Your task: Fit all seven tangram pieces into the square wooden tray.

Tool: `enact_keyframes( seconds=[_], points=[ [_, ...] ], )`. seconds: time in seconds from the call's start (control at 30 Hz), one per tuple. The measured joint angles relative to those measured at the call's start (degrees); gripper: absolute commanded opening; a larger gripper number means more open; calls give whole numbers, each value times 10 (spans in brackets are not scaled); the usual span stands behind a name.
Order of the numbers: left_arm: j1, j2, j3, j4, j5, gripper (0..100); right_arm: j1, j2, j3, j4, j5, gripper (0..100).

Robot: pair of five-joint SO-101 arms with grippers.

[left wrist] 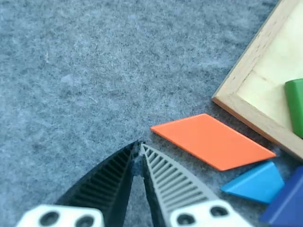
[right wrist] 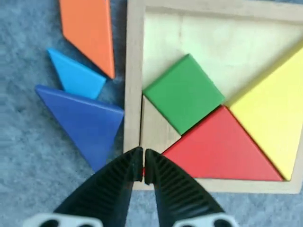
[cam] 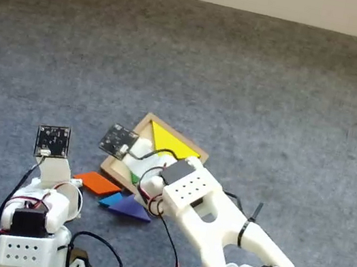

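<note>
The square wooden tray (right wrist: 133,71) holds a green square (right wrist: 183,92), a red triangle (right wrist: 222,151) and a large yellow triangle (right wrist: 270,113). My right gripper (right wrist: 143,156) is shut with nothing in it, its tips over the tray's rim beside the red triangle. On the carpet next to the tray lie an orange parallelogram (left wrist: 213,141), a small light-blue triangle (left wrist: 255,182) and a dark-blue triangle (right wrist: 83,120). Just short of the orange piece's corner, my left gripper (left wrist: 139,146) rests shut and empty above the carpet.
Grey carpet (cam: 245,69) stretches wide and bare beyond the tray. In the high view the right arm (cam: 218,223) reaches over the tray's near side, covering part of it. The left arm's base (cam: 26,231) sits at the lower left.
</note>
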Motion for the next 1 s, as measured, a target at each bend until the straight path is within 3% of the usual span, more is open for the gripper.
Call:
enact_keyframes(
  seconds=[0.33, 0.7, 1.0],
  points=[
    [0, 0, 0, 0, 0, 6, 118, -124, 0, 35, 0, 5],
    [0, 0, 0, 0, 0, 6, 250, -493, 159, 56, 0, 5],
    [0, 0, 0, 0, 0, 6, 302, -799, 316, 56, -2, 5]
  ],
)
